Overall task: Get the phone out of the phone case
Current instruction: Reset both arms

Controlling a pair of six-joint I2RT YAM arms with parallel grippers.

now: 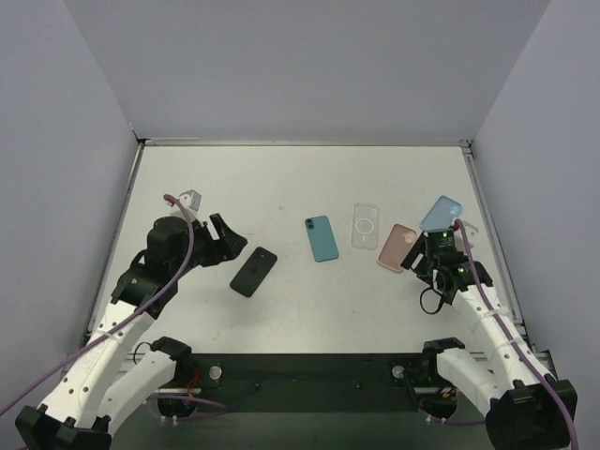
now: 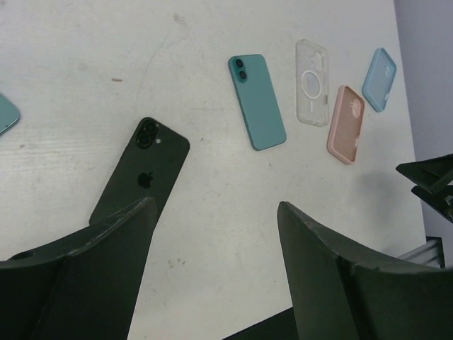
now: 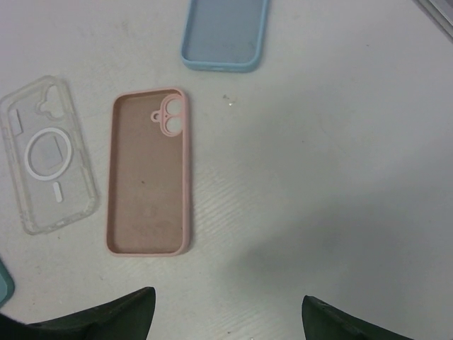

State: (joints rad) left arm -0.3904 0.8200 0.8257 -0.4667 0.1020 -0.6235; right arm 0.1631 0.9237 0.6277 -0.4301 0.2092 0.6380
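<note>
A black phone [image 1: 253, 272] lies back up, left of centre; in the left wrist view [image 2: 141, 173] its logo shows. A teal phone [image 1: 321, 238] lies back up in the middle, and I cannot tell whether it wears a case. Three empty cases lie to its right: clear [image 1: 365, 226], pink [image 1: 397, 247] and light blue [image 1: 441, 214]. My left gripper [image 1: 230, 246] is open and empty just left of the black phone, its jaws wide apart [image 2: 216, 212]. My right gripper [image 1: 427, 251] is open and empty beside the pink case [image 3: 148, 180].
Grey walls enclose the white table [image 1: 281, 187] on three sides. A metal rail [image 1: 487, 216] runs along the right edge. A teal object [image 2: 6, 113] pokes in at the left edge of the left wrist view. The clear case [image 3: 48, 152] and blue case [image 3: 225, 34] show in the right wrist view.
</note>
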